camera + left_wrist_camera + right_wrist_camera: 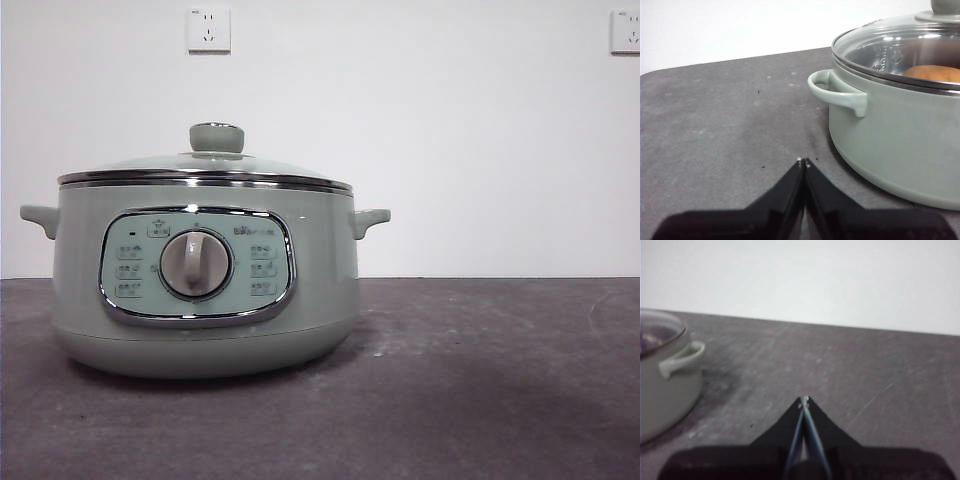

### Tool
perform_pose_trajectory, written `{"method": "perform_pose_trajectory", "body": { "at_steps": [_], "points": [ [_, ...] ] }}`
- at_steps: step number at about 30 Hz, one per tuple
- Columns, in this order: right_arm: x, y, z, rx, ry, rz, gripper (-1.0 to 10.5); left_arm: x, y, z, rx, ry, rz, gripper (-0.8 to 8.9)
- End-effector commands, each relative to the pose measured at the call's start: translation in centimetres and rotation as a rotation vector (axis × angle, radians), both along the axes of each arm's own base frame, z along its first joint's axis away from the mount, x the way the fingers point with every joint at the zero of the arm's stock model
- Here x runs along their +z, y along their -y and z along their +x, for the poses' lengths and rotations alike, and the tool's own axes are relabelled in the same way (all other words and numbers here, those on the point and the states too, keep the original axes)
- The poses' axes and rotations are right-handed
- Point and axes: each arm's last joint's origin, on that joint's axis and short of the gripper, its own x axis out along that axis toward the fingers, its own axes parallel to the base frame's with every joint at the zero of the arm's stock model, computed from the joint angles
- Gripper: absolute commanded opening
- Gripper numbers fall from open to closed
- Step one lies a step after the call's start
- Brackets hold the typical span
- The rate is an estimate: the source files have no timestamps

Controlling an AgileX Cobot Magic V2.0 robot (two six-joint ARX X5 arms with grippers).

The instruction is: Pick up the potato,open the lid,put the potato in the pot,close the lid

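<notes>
The sage-green pot (205, 290) stands at the left of the dark table, its dial facing the front camera. The glass lid (205, 170) with its pale green knob (217, 137) sits shut on the pot. Through the lid (900, 45) in the left wrist view the orange-brown potato (935, 73) shows inside the pot (895, 135). My left gripper (803, 161) is shut and empty, low over the table beside one pot handle (837, 92). My right gripper (804, 400) is shut and empty, off to the other side of the pot (665, 385).
The dark grey table mat (480, 380) stretches out to the right of the pot. A white wall with two power sockets (208, 30) stands behind. Neither arm shows in the front view.
</notes>
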Motion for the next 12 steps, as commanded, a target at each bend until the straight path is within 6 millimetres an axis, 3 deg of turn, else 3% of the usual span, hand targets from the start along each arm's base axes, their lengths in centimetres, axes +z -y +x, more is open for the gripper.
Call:
{"method": "perform_pose_trajectory", "body": {
  "at_steps": [1, 12],
  "points": [
    [-1.0, 0.0, 0.1, 0.000, 0.003, 0.036, -0.2, -0.4, 0.0, 0.1, 0.004, -0.010, -0.009, -0.03],
    [-3.8, 0.0, 0.3, -0.002, -0.047, 0.087, -0.2, -0.4, 0.0, 0.1, 0.004, -0.010, -0.009, -0.03]
  ]
}}
